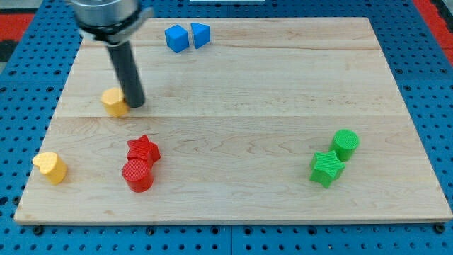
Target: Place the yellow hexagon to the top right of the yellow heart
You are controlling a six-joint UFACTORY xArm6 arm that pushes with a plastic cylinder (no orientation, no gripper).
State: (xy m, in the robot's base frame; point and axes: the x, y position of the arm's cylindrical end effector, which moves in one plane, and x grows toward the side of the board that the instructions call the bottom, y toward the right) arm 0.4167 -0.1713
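The wooden counter (283, 85) fills most of the view, a pale board lying on a blue pegboard surface (425, 85). Above its upper left part hangs the arm (106, 14), a grey housing from which the dark rod comes down. There is no pincer on this arm, so nothing opens, closes or grips; the rod simply ends in my tip (136, 105), resting on the counter in the left half.

The yellow hexagon (114, 102) lies just to the view's left of my tip, right against the rod as far as I can judge, though the rod's shadow makes the contact hard to confirm. The yellow heart (49, 167) sits well apart from both, near the counter's lower left edge, so the hexagon is up and to the right of it.

Below my tip, a red star (144, 149) and a red cylinder (138, 174) stand touching, the star above. At the view's top, a blue cube (176, 38) and another blue block (200, 35), perhaps a wedge, sit side by side. On the right, a green cylinder (346, 144) touches a green star (326, 168) below it.
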